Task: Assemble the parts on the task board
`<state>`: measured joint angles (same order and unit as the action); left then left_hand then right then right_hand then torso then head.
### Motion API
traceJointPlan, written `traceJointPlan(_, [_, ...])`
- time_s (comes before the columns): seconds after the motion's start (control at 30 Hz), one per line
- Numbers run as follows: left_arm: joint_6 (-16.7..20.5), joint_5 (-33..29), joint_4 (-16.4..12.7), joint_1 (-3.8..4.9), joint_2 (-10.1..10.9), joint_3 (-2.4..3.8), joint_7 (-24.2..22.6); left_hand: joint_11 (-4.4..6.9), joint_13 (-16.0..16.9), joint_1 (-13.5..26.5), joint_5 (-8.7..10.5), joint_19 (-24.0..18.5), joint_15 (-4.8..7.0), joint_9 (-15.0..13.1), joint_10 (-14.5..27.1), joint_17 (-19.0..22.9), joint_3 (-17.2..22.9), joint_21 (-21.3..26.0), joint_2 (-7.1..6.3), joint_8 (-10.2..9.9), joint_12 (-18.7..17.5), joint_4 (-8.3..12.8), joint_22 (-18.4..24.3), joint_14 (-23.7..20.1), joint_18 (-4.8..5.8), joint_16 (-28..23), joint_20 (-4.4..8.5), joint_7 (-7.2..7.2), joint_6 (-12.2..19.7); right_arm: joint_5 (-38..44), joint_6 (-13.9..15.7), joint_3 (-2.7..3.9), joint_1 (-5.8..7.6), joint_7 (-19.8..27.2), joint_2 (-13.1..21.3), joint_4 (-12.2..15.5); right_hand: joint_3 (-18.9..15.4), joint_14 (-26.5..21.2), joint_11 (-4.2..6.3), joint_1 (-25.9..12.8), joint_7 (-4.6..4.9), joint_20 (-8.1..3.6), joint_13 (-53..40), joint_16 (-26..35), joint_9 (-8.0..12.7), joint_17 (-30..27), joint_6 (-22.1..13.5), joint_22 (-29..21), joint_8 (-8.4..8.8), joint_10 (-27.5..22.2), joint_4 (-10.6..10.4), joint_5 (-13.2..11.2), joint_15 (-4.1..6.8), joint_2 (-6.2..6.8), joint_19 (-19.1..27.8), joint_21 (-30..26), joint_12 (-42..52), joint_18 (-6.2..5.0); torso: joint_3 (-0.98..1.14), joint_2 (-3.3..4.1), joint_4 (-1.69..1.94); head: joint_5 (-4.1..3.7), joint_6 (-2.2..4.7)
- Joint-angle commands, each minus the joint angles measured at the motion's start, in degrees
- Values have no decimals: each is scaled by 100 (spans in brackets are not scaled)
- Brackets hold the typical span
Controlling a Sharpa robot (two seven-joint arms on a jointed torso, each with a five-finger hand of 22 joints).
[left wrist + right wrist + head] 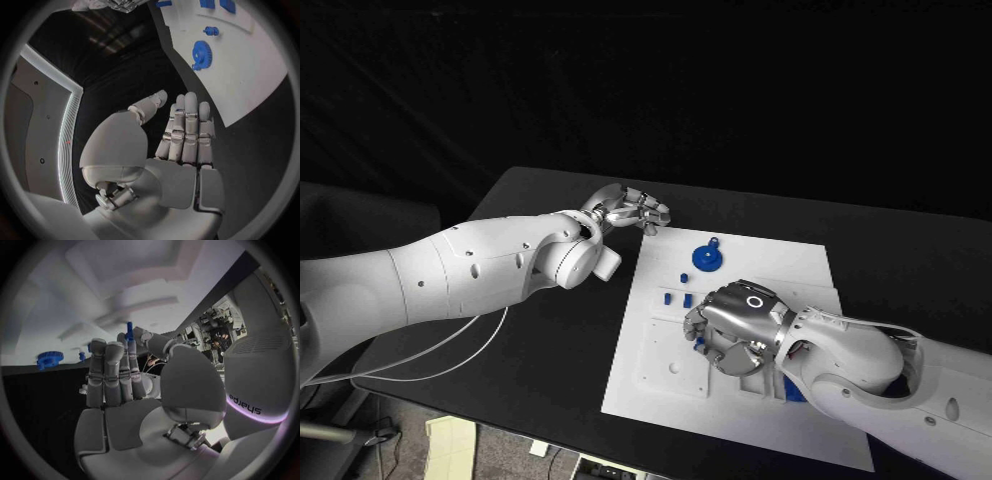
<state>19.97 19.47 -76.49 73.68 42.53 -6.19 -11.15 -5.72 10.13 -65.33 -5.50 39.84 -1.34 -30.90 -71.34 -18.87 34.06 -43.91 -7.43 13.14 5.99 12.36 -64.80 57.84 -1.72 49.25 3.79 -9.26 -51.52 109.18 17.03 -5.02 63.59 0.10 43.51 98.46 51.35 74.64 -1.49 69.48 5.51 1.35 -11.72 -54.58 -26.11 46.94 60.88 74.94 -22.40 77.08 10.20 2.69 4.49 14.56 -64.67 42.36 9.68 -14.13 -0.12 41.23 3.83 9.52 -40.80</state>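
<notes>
from the head camera you see the white task board [733, 330] lying on the black worktop [545, 330], with your right hand [733, 330] hovering low over its middle and hiding whatever sits beneath it. your left hand [629, 210] sits off the board's far left corner, over bare worktop. the blue gear [708, 258] lies flat near the board's far edge, and a few small blue parts [678, 297] lie between it and your right hand; another blue piece [795, 392] peeks out from under the right forearm, too covered to identify. the right wrist camera gives you what the head view cannot: a slim blue peg [129, 331] stands up at the fingertips [119, 352] of your right hand, pinched between thumb and a finger, the other fingers straight and close together. the gear [50, 358] shows there too, well apart from the hand. the left wrist camera shows your left hand [181, 135] holding nothing, fingers straight and side by side, thumb spread apart, with the gear [201, 54] and a small blue part [211, 31] on the board beyond it.
</notes>
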Motion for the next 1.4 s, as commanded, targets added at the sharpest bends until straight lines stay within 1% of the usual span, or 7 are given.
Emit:
traceJointPlan(0.03, [-60,14,-8,5,-10,4,-19,-2,9,12,-5,-29,10,8,29,-7,6,18,66,33,-16,42,-9,34,83,-28,60,-5,40,121,34,-1,-8,-38,11,24,-9,15,4,19,4,-39,-472,-1,-10,-10,-12,130,-8,62,6,19,37,-67,-7,21,18,-87,-1,1,2,1,-1])
traceJointPlan(0.23, [-64,17,-7,5,-11,4,-18,-2,9,8,-5,-29,10,8,30,-11,8,20,69,35,-16,45,-10,35,83,-32,60,-5,41,138,27,0,-8,-49,8,25,-6,16,5,20,3,-40,-477,-3,-13,-11,-10,129,-8,63,6,19,38,-64,-8,25,17,-87,-3,0,1,4,-5])
traceJointPlan(0.53, [-68,20,-7,5,-8,4,-11,-2,9,2,-6,-29,10,9,30,-15,10,23,73,36,-16,48,-12,36,83,-36,60,-5,41,83,-139,0,-7,38,23,32,-5,17,5,19,3,-40,-481,-5,-15,-12,-10,128,-7,64,6,19,38,-61,-8,29,15,-87,-3,0,-1,8,-19])
traceJointPlan(0.83, [-72,30,-5,5,-9,4,-4,-2,10,0,-7,-29,10,10,31,-20,10,25,74,38,-16,51,-14,37,84,-41,60,-5,42,56,-210,-1,-7,61,23,34,-8,16,5,14,4,-40,-487,-6,-18,-13,-11,128,-6,63,6,21,38,-63,-7,33,12,-87,-1,0,0,13,-29])
traceJointPlan(1.13, [-74,31,-9,5,-10,4,-4,-2,10,-4,-7,-29,9,11,32,-25,11,28,76,40,-17,55,-16,38,84,-46,60,-5,43,229,-247,-1,-7,-68,-8,19,-11,15,5,14,3,-41,-493,-8,-21,-14,-11,128,-5,63,12,21,38,-65,-4,38,9,-87,-1,1,-1,11,-35])
traceJointPlan(1.4, [-75,45,-10,5,-10,4,3,-3,11,-6,-7,-29,9,11,32,-28,12,29,77,41,-17,57,-17,38,85,-48,60,-5,44,259,-313,-1,-7,-97,-45,11,-14,14,5,15,3,-41,-498,-10,-24,-15,-11,128,-4,63,20,20,38,-61,-2,41,7,-87,-5,-1,1,8,-41])
